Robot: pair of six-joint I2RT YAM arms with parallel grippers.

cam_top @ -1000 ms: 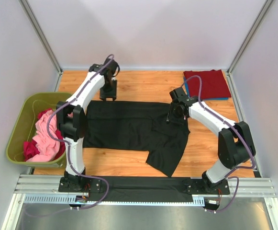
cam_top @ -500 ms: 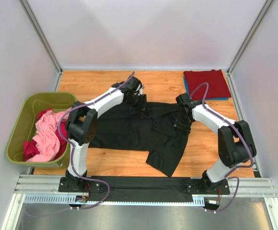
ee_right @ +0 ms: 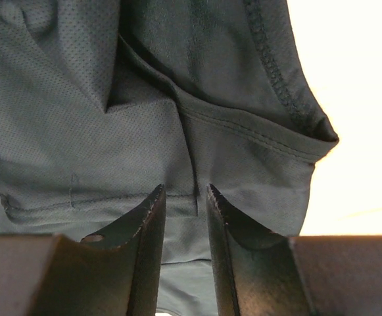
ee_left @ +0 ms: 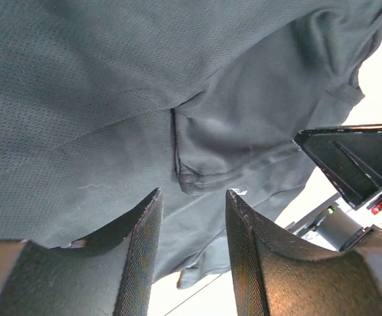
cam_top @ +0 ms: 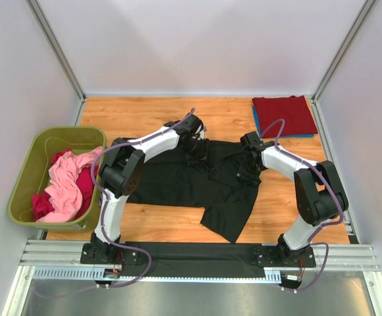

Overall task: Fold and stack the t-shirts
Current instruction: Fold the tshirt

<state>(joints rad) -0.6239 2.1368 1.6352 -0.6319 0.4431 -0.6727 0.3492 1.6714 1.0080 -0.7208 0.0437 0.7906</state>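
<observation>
Moved: left gripper (cam_top: 198, 146) swung across to black t-shirt (cam_top: 171, 174), spread on table (cam_top: 144, 118).
Left jaws: apart, empty.
Right gripper (cam_top: 246, 172): jaws narrowly parted over cloth, nothing pinched.
Risk: grabbing one layer only would drag the fold crooked.

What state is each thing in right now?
black t-shirt, spread out, right side bunched, far side folded over
blue t-shirt, folded, only its edges showing
dark red t-shirt, folded, lying on the blue t-shirt
bin, holding crumpled shirts
pink t-shirt, crumpled in the bin
left gripper, open over the black t-shirt
right gripper, narrowly open over the black t-shirt
</observation>
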